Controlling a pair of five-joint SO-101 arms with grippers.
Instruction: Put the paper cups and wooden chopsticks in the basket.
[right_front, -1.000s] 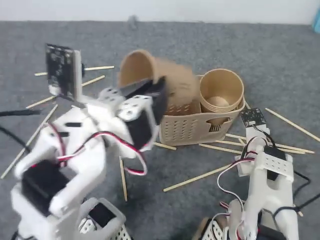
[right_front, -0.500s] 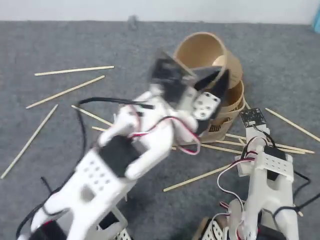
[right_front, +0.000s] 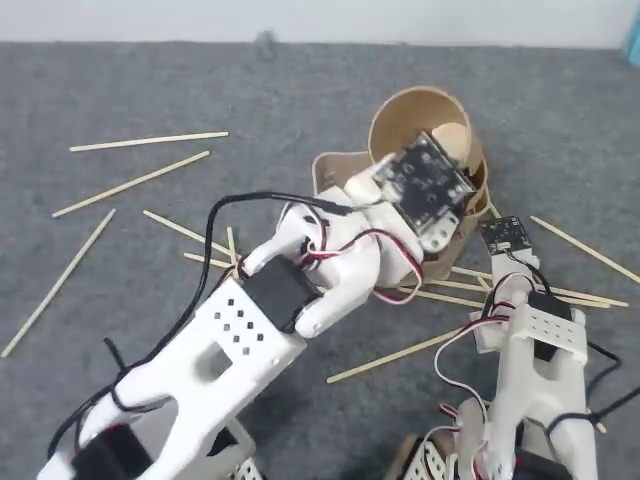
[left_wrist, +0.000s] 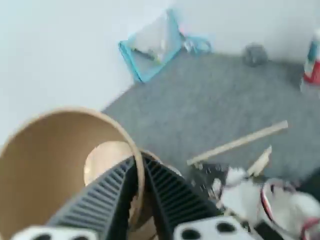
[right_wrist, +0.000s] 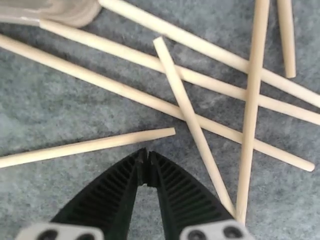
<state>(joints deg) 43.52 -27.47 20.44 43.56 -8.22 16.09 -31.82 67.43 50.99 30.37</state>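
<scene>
1. The left arm (right_front: 240, 340) stretches from the near left edge of the grey mat (right_front: 300, 90) across to the basket (right_front: 335, 170).
2. The left gripper (left_wrist: 139, 164) is clenched on a paper cup (right_front: 415, 120). In the left wrist view one finger lies inside the cup wall and the other outside, with the rim pinched between them.
3. The cup is tilted, its open mouth turned up and back toward the gripper's wrist, and its round base shows inside.
4. It hangs right over the stack of cups (right_front: 480, 185) that stands in the right end of the basket. I cannot tell whether it touches the stack.
5. The arm covers most of the basket, leaving the far left corner of its rim in sight.
6. The right arm (right_front: 530, 350) stands at the near right, just beside the basket's right end.
7. The right gripper (right_wrist: 147, 157) points down at the mat with its jaws pressed together and nothing between them.
8. The nearest chopstick (right_wrist: 90, 146) lies flat on the mat just ahead of those jaw tips, not touching them. Beyond it several more lie crossed over each other.
9. Other chopsticks (right_front: 132, 183) lie scattered on the mat, some well to the left of the basket and some near its front and right.
</scene>
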